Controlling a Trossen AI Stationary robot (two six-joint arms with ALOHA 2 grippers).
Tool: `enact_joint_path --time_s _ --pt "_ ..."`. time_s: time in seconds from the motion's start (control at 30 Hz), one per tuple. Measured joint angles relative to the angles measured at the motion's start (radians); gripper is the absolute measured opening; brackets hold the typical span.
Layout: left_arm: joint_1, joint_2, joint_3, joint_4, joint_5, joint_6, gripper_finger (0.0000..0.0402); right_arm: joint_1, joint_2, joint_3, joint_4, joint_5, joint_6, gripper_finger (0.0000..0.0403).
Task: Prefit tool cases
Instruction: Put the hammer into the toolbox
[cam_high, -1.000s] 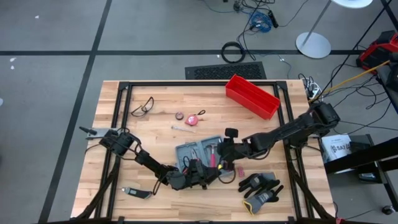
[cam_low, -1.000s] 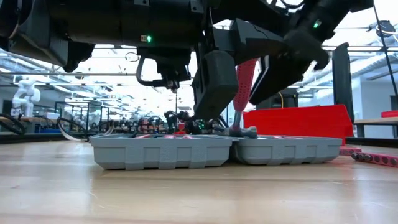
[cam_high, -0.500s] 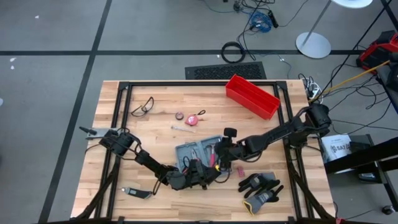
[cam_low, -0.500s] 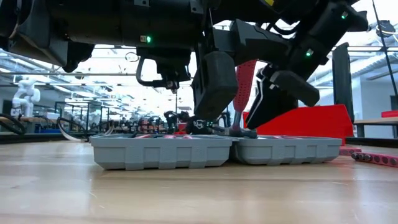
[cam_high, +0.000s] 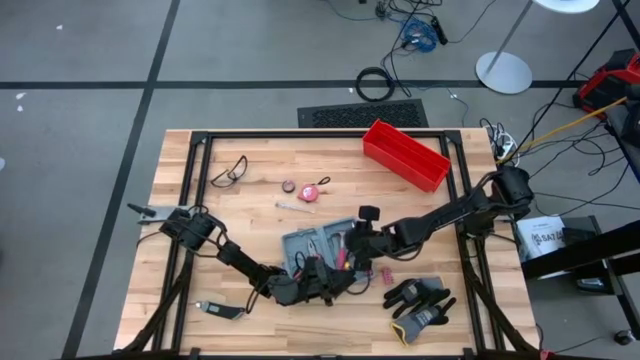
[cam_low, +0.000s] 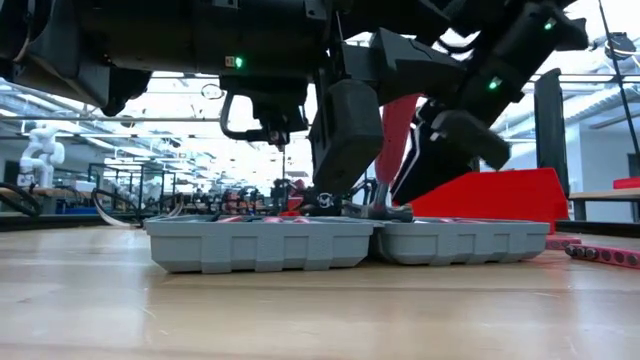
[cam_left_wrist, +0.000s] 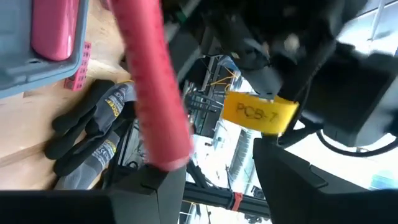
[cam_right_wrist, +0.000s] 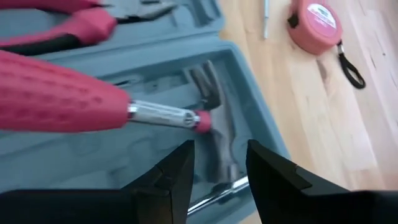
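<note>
Case open mid-table, hammer being fitted.
Yellow tag (cam_left_wrist: 259, 114) reads "PCB-7". Case (cam_high: 318, 247) lies flat w/ lid open, long axis across table, near front edge. L gripper (cam_high: 322, 273) half open over it, pink hammer (cam_low: 393, 140) handle betw. fingers; R gripper (cam_right_wrist: 219, 168) parted, empty, just above hammer head.

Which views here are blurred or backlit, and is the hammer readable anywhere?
Left wrist view: soft focus, bright room glare behind the hammer's red handle. Low view: arms are dark silhouettes against bright ceiling lights; the grey tool case reads well. Right wrist view: evenly lit, hammer head clear, near handle blurred. High view: even light, but tools in the case are small.
</note>
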Motion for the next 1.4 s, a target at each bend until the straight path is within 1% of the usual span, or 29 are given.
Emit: enact_joint_path --time_s 0.07,0.13,0.27,0.3,0.37,0.5,0.8,0.87,1.0,1.03,1.17,1.3,1.4 --pt "-0.001 0.000 0.000 -0.004 0.001 -0.003 0.0190 0.017 -0.011 0.000 0.002 0.000 0.000 0.0127" --pt "0.000 0.000 0.000 -0.009 0.003 -0.003 0.0190 0.026 -0.017 0.000 0.000 0.001 0.000 0.0105" --pt "0.000 0.000 -0.001 -0.012 0.004 -0.004 0.0190 0.023 -0.017 0.000 -0.010 -0.049 -0.001 0.0023" --pt "0.000 0.000 -0.001 -0.012 0.004 -0.004 0.0190 0.023 -0.017 0.000 -0.013 -0.053 -0.003 0.0012" --pt "0.000 0.000 -0.001 -0.013 0.004 -0.004 0.0190 0.024 -0.017 0.000 -0.016 -0.055 0.002 0.0012" --pt "0.000 0.000 -0.001 -0.016 0.005 -0.004 0.0190 0.025 -0.012 0.000 -0.013 -0.104 0.011 0.0005" --pt "0.000 0.000 -0.001 -0.005 0.004 0.010 0.0190 -0.015 -0.003 -0.002 -0.005 -0.101 -0.009 0.0001" --pt "0.001 0.002 -0.001 0.072 0.004 0.081 0.0190 -0.022 0.014 -0.001 0.001 -0.101 -0.012 0.0001" --pt "0.013 -0.011 0.012 0.322 0.043 0.347 0.0190 -0.023 0.049 -0.001 0.023 -0.100 -0.018 0.0001" --pt "0.014 -0.029 0.013 0.323 0.059 0.386 0.0190 -0.022 0.052 -0.001 0.028 -0.098 -0.018 0.0001" --pt "0.014 -0.119 0.013 0.190 0.115 0.467 0.0190 -0.018 0.047 0.002 0.039 -0.076 -0.022 0.0000" --pt "0.027 -0.229 0.008 -0.044 0.225 0.500 0.0190 -0.019 0.030 0.001 0.037 -0.073 -0.034 0.0000" --pt "0.038 -0.329 0.009 -0.264 0.265 0.561 0.0190 -0.015 0.017 0.000 0.016 -0.074 -0.028 0.0000"
